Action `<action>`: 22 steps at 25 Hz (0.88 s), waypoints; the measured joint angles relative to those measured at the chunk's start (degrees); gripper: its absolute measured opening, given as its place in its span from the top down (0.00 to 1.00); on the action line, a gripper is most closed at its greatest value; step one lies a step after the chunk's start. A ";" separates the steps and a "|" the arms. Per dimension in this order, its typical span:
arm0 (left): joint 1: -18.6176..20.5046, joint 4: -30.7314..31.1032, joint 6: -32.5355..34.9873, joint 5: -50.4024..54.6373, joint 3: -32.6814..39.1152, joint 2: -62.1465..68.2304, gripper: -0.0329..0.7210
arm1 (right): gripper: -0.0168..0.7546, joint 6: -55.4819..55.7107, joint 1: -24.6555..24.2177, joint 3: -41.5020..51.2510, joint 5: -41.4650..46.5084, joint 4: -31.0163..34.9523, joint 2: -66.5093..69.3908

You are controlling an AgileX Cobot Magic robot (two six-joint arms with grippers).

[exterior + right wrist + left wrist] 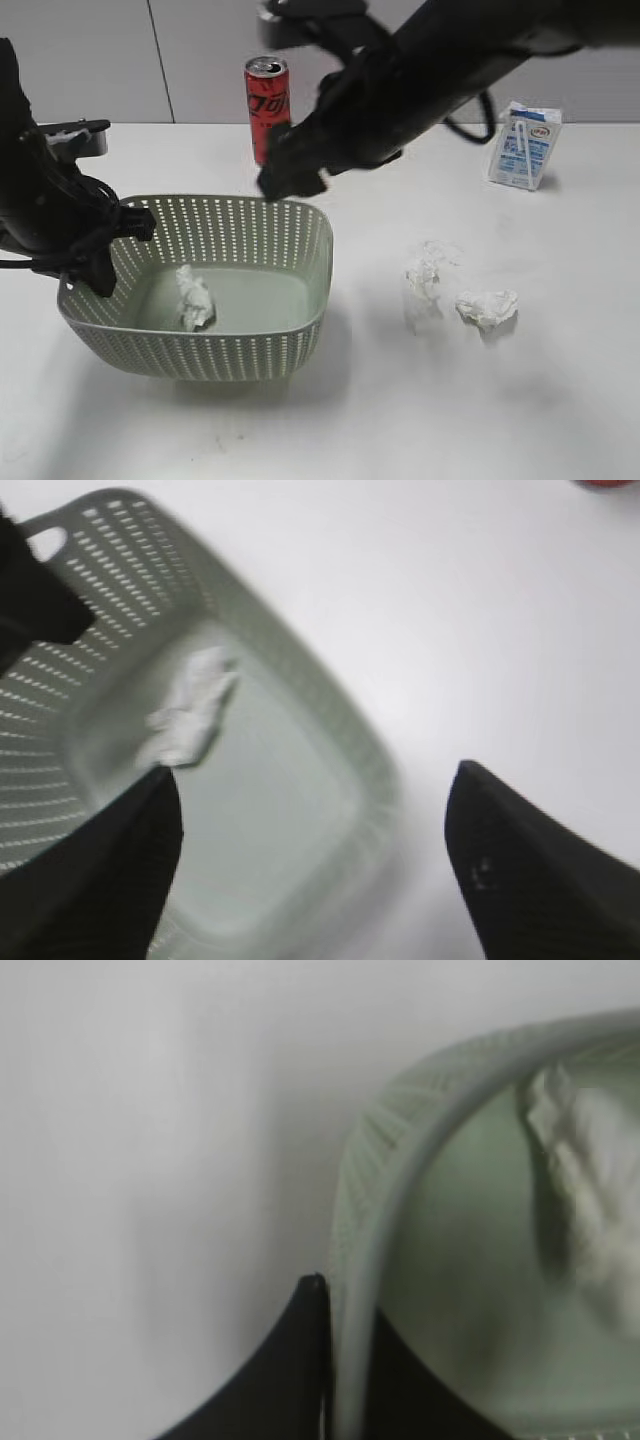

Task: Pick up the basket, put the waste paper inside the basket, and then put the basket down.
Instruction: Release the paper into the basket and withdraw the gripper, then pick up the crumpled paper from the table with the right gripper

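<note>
The sage-green lattice basket (250, 350) sits on the table on the left. My left gripper (105, 262) is shut on its left rim; in the left wrist view the rim (390, 1210) runs between the two fingers (345, 1360). One white paper wad (194, 298) lies inside the basket, also seen in the left wrist view (590, 1190) and the right wrist view (190, 715). Two more paper wads (425, 268) (487, 306) lie on the table to the right. My right gripper (290, 180) is open and empty above the basket's far rim (330, 720).
A red drink can (267, 100) stands behind the basket. A white-and-blue drink carton (525, 145) stands at the back right. The white table (450, 420) extends in front and to the right.
</note>
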 joint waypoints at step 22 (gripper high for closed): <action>0.00 -0.04 0.00 -1.31 0.00 0.00 0.96 | 0.31 2.91 -22.82 6.29 18.17 -12.51 15.07</action>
